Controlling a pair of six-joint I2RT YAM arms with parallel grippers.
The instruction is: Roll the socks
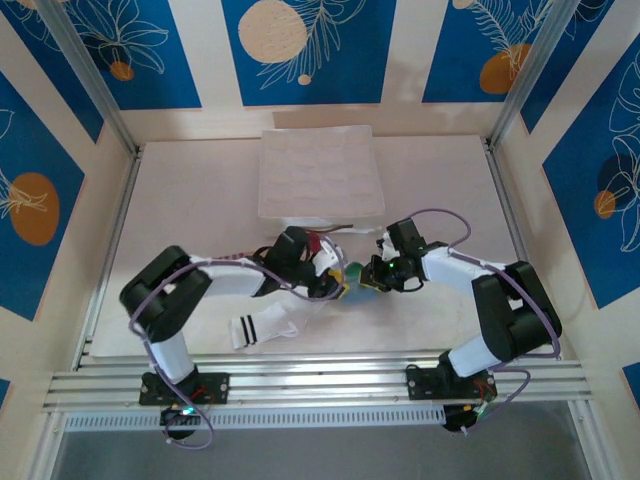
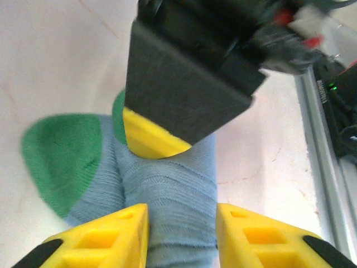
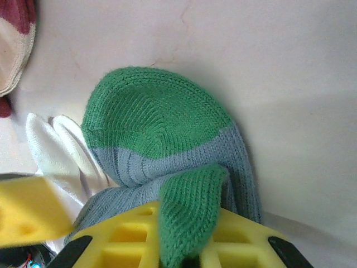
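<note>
A blue-grey sock with green ends [image 1: 353, 279] lies at mid-table between both grippers. In the left wrist view the blue-grey sock [image 2: 167, 190] is bunched lengthwise, and my left gripper [image 2: 182, 229] is partly open at it, yellow fingers [image 2: 106, 237] on either side. The right gripper's yellow fingertip [image 2: 153, 137] presses on the sock from the far side. My right gripper [image 3: 187, 240] is shut on a green end [image 3: 189, 212] of that sock; the other green end [image 3: 148, 117] lies flat. A white sock with black stripes [image 1: 262, 328] lies near the left arm. A tan and maroon sock [image 3: 14, 44] lies beside them.
The white fabric compartment box [image 1: 320, 175] sits at the back centre of the table. White fabric folds [image 3: 61, 148] lie beside the blue-grey sock. An aluminium rail [image 1: 320, 385] runs along the near table edge, and the enclosure walls stand left and right.
</note>
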